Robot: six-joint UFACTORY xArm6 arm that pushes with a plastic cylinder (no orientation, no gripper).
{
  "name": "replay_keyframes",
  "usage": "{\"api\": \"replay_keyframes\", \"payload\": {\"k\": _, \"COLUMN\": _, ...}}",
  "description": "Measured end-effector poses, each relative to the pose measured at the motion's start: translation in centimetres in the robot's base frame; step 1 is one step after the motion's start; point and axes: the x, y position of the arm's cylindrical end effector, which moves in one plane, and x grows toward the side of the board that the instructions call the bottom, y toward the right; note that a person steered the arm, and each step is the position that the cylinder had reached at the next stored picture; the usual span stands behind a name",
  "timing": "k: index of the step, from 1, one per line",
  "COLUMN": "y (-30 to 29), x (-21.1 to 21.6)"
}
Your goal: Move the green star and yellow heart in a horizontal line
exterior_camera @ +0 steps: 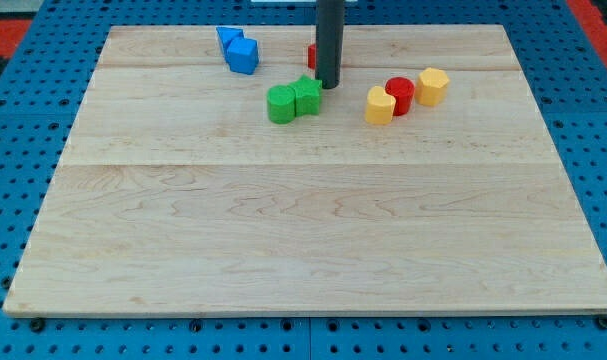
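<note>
Two green blocks touch each other at the board's upper middle. The right one (307,95) looks like the green star; the left one (281,104) is rounder. My tip (328,86) stands just right of the green star, at its upper right edge, touching or nearly touching it. The yellow heart (380,105) lies further to the view's right, slightly lower than the star, against a red cylinder (399,94). The rod hides most of a red block (310,55) behind it.
A second yellow block (433,86), roughly hexagonal, sits right of the red cylinder. Two blue blocks (229,39) (243,56) lie together at the upper left. The wooden board (303,240) rests on a blue pegboard.
</note>
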Motion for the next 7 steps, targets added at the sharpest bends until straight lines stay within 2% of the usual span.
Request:
{"api": "replay_keyframes", "payload": {"k": 1, "y": -0.6, "x": 1.1}}
{"api": "replay_keyframes", "payload": {"k": 2, "y": 2.0, "x": -2.8}}
{"api": "replay_keyframes", "payload": {"k": 3, "y": 8.8, "x": -5.6}}
{"api": "replay_keyframes", "payload": {"k": 4, "y": 20.0, "x": -6.2}}
{"api": "replay_keyframes", "payload": {"k": 5, "y": 22.5, "x": 1.2}}
{"api": "replay_keyframes", "payload": {"k": 6, "y": 17.8, "x": 6.6}}
{"api": "replay_keyframes", "payload": {"k": 7, "y": 13.9, "x": 5.5}}
